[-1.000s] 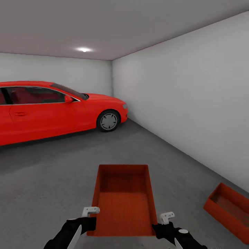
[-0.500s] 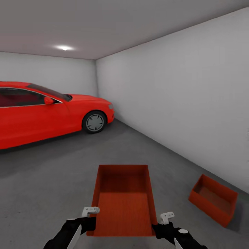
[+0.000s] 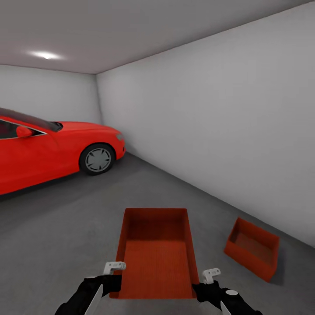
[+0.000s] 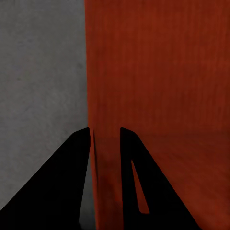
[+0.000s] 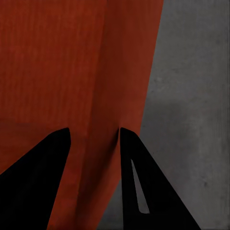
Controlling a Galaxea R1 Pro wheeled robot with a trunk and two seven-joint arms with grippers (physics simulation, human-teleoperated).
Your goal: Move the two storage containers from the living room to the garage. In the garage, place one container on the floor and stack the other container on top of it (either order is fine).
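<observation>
Head view, both arms low, fingers (image 3: pixel 114 267) clamping held container (image 3: pixel 155 256) walls.

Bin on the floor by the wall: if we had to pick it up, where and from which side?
Grip the floor bin by its thin walls at the rim, coming from above: it sits open-top and lidless on the concrete floor. One gripper on each long wall, probably, as the left gripper and right gripper pinch the carried bin.

The dark grey concrete floor (image 3: pixel 78 227) stretches ahead of me. On it rest a red car (image 3: pixel 43 151) and one orange-red container (image 3: pixel 253 248) near the white wall (image 3: pixel 227 122).
</observation>
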